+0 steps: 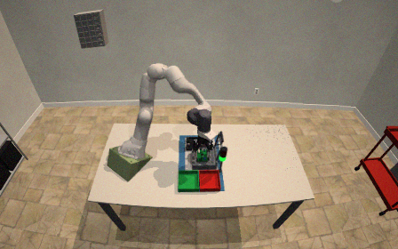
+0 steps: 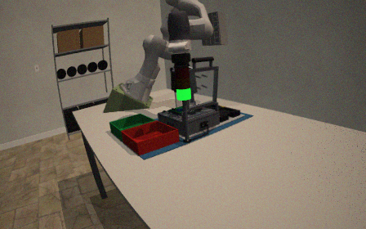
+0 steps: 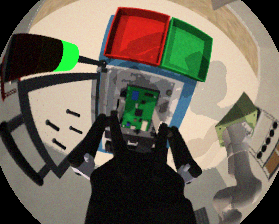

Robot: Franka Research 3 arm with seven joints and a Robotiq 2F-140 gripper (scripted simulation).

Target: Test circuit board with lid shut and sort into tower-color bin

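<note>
Resting in the tester [image 3: 119,92], the circuit board [image 3: 139,107] shows between your tool's [image 3: 138,137] half-spread fingers, which stand released around it, gripping nothing. The lid [image 2: 204,79] is up and the signal tower [image 2: 183,94] glows green, so testing looks finished. You have left to grasp, lift and drop it into the green bin [image 1: 187,180].
</note>
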